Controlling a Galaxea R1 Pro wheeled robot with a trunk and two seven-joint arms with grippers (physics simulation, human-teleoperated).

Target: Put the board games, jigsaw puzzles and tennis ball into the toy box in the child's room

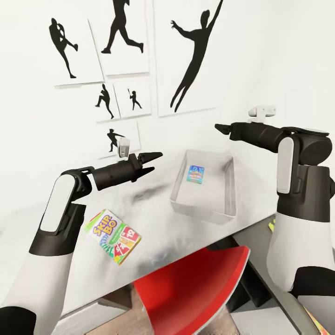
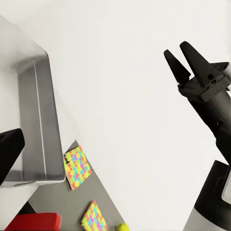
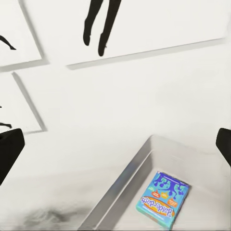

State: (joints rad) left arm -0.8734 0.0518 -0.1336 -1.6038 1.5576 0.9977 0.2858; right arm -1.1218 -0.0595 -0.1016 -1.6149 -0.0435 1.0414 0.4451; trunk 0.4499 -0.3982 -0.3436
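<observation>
- Currently, the left gripper [image 1: 156, 162] is hovering above the grey table [image 1: 186, 232], its jaws spread a little and gripping nothing; it is sitting left of the toy box [image 1: 204, 211].
- Opposite it, the right gripper [image 1: 222, 127] is hanging in the air above the box's far side; in the left wrist view the same right gripper [image 2: 185, 60] is showing two dark fingers parted, with nothing between them.
- Inside the toy box, one blue board game [image 1: 196, 174] is lying flat on the floor of the box; the right wrist view is showing that same blue game [image 3: 162, 198] near the box's wall.
- Nearer the robot, a green and white Skip-Bo board game [image 1: 113, 235] is lying flat on the table, well apart from the box and beneath the left forearm.
- Beyond the box, two colourful jigsaw puzzles [image 2: 77, 167] are lying on the table in the left wrist view, one just beside the box and the other further off, with the yellow tennis ball [image 2: 122, 227] near that second one.
- Below the table edge, a red chair [image 1: 195, 288] is standing.
- On the wall, black silhouette posters [image 1: 186, 56] are hanging.
</observation>
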